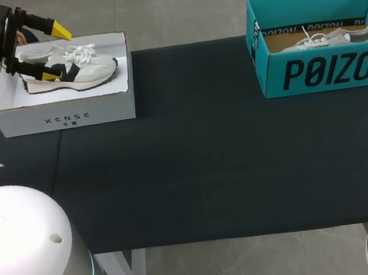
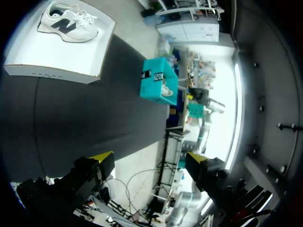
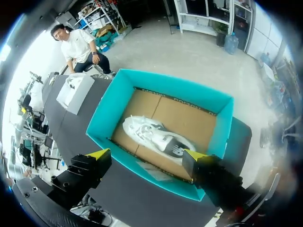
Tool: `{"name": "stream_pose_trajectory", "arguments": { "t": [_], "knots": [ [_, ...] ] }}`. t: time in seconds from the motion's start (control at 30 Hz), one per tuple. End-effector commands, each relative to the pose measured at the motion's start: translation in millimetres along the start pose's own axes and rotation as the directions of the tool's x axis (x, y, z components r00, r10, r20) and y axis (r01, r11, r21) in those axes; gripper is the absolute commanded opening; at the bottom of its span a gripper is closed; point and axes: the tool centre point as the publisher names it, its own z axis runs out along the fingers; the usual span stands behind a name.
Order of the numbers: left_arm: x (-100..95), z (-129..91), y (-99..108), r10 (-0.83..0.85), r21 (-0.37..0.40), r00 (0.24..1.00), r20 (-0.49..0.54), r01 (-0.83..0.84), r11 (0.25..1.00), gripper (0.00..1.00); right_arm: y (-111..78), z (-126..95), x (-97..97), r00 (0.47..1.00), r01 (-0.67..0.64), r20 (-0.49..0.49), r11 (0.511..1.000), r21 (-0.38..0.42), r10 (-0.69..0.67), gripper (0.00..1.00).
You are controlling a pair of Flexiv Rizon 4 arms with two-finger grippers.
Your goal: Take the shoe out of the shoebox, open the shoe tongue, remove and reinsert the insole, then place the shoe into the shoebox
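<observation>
Hovering over the white box [image 1: 67, 115] on the desk [image 1: 194, 163], left hand [image 1: 56, 52] spread, one finger hiding the sneaker [image 1: 78, 71] heel. Right hand [image 3: 147, 155] spread above the teal box [image 1: 323, 70] and mostly cut off overhead, with the second sneaker [image 1: 333, 39] half hidden by the box wall.

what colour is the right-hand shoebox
The shoebox is teal outside and on the inner walls, brown cardboard on the floor; right wrist view shows it best.

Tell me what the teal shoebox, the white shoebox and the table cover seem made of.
Teal shoebox: cardboard, printed teal outside and on the inner walls, bare brown board on the floor. White shoebox: seemingly card, matt white, crisp folded edges. Table cover: dark and matt, perhaps cloth or a rubber mat; cannot tell which.
</observation>
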Motion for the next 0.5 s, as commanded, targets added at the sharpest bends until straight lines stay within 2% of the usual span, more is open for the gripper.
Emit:
{"name": "stream_pose_trajectory", "arguments": {
  "t": [0.03,0.13,0.2,0.23,0.37,0.5],
  "knots": [
    [0.2,0,-1,-0.001,-0.001,1.0,0.002,0.001,1.0,1.0,-16.8,2,13.7,0.977,0.165,-0.128,0.984,-0.069,-0.173,1.0],
    [0.2,0,-1,-0.001,-0.001,1.0,0.002,0.001,1.0,1.0,-28.6,1,25.0,0.956,0.193,-0.21,0.978,-0.078,-0.206,1.0],
    [0.2,0,-1,-0.001,-0.001,1.0,0.002,0.001,1.0,1.0,-38.0,0,37.1,0.944,0.226,-0.23,0.972,-0.069,-0.236,1.0],
    [0.2,0,-1,-0.001,-0.001,1.0,0.002,0.001,1.0,1.0,-41.8,-2,43.0,0.93,0.25,-0.256,0.964,-0.09,-0.265,1.0],
    [0.2,0,-1,-0.001,-0.001,1.0,0.002,0.001,1.0,1.0,-51.9,-12,64.5,0.869,0.395,-0.265,0.908,-0.138,-0.418,1.0],
    [0.2,0,-1,-0.001,-0.001,1.0,0.002,0.001,1.0,1.0,-58.3,-21,83.7,0.816,0.48,-0.259,0.855,-0.196,-0.517,1.0]
  ]
}}
